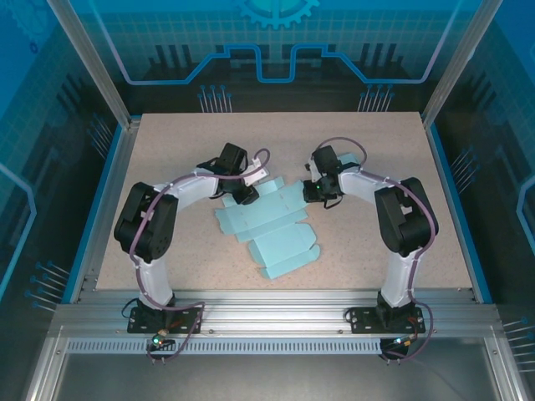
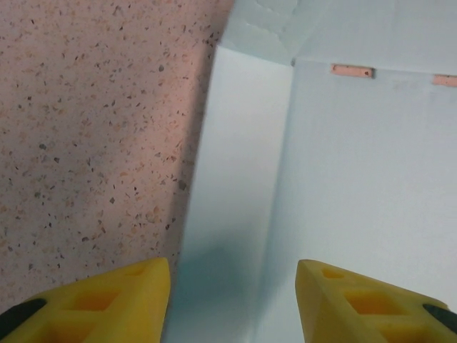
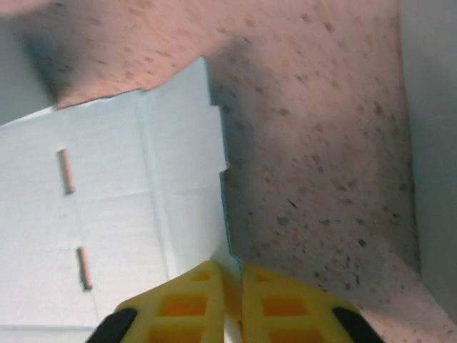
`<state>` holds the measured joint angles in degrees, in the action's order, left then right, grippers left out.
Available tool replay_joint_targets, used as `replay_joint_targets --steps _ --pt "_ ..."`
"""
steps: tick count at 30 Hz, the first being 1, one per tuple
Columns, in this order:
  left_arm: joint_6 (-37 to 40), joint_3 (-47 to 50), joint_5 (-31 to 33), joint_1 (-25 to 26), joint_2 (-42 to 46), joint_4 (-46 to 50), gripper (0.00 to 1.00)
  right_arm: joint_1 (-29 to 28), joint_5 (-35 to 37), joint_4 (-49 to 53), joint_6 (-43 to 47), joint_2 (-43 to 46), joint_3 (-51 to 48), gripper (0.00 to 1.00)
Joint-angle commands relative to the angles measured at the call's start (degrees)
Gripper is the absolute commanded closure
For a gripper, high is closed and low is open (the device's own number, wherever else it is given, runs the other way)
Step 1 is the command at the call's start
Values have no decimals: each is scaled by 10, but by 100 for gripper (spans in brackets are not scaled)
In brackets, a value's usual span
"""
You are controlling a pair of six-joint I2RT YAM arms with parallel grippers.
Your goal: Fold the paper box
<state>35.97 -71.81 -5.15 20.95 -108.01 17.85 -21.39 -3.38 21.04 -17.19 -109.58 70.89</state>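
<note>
1. The left gripper (image 1: 245,197) is seen from the top camera low over the table (image 1: 376,167), at the left far corner of the box (image 1: 267,225).
2. In the left wrist view, the left gripper (image 2: 232,279) is held with its jaws well apart. Nothing is clamped between them.
3. One yellow finger (image 2: 121,296) is placed over the speckled table (image 2: 93,128), and the other over the box (image 2: 357,179). A narrow flap (image 2: 235,179) lies below the gap between them.
4. The box is laid in the middle of the table as a pale blue blank. Most of it is flat, including its near part (image 1: 288,255).
5. Two small slots (image 2: 351,71) are cut near the far edge of the panel beside the flap.
6. The right gripper (image 1: 316,194) is set at the right far corner of the box.
7. In the right wrist view, the right gripper (image 3: 239,279) is clenched, and the edge of the box (image 3: 128,200) is pinched between its fingers (image 3: 186,304).
8. The bare table (image 3: 314,143) is seen to the right of that edge.
</note>
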Motion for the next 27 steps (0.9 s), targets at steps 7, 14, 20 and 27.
replay_joint_targets --steps 7,14,20,27 --pt "7 -73 -115 -57 0 92 20 -62 68 -133 138 97 -81 100" --pt "37 -138 -201 -87 -19 168 16 -66 48 -211 204 166 -125 100" --pt "52 -188 -262 -89 -46 255 24 -66 60 -215 217 186 -123 100" --pt "45 -160 -214 -90 -50 229 37 -67 51 -226 213 191 -127 100"
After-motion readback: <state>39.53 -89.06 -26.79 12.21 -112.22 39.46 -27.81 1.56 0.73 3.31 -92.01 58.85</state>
